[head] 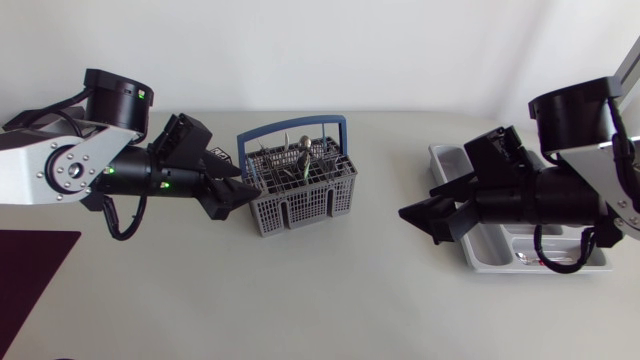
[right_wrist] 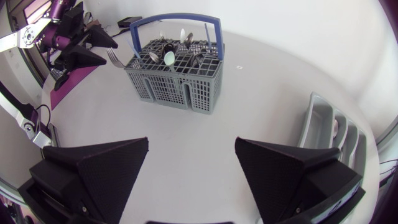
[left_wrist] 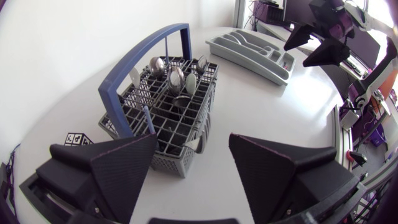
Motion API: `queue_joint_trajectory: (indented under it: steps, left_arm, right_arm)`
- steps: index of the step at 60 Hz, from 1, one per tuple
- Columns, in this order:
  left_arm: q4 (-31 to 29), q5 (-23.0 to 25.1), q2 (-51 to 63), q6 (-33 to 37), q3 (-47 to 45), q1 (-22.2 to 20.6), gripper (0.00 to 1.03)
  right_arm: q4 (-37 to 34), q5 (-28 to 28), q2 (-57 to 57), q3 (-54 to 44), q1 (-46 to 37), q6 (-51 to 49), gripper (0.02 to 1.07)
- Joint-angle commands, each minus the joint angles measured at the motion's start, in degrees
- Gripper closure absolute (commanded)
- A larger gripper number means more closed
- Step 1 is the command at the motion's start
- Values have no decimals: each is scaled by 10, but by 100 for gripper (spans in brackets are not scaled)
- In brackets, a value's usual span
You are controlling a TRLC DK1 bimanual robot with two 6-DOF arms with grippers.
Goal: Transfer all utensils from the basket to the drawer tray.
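1. Left claw (head: 238,198): released, empty, just beside the grey basket (head: 290,215).
2. Utensils (head: 300,158), spoons and a fork, stand upright in the basket under its blue handle.
3. Right claw (head: 420,225): released, empty, over the table (head: 350,300) between basket and drawer tray (head: 445,160).
4. One spoon (right_wrist: 336,127) lies in the tray.

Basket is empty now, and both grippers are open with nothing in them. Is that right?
Not quite. The basket is not empty: the left wrist view shows several spoons standing in it. The rest holds: the left gripper and right gripper are open with nothing in them.
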Motion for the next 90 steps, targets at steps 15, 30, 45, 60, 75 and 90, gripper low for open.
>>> queue_joint_trajectory:
  steps: [15,30,45,60,75,90]
  left_arm:
    - [40,34,48,22,22,2,73]
    - [46,52,67,19,38,5,100]
    - [8,76,65,-29,74,10,100]
    - [-18,75,46,-93,98,9,100]
    - [-33,75,11,-135,105,-9,100]
    - [-40,58,-12,-200,116,-43,100]
  right_arm:
    - [34,13,36,25,47,-1,7]
    - [49,34,55,26,64,-2,7]
    - [54,51,73,37,80,-4,7]
    - [62,52,89,39,84,-4,7]
    - [67,54,95,38,86,-2,7]
    - [65,70,107,58,118,-2,7]
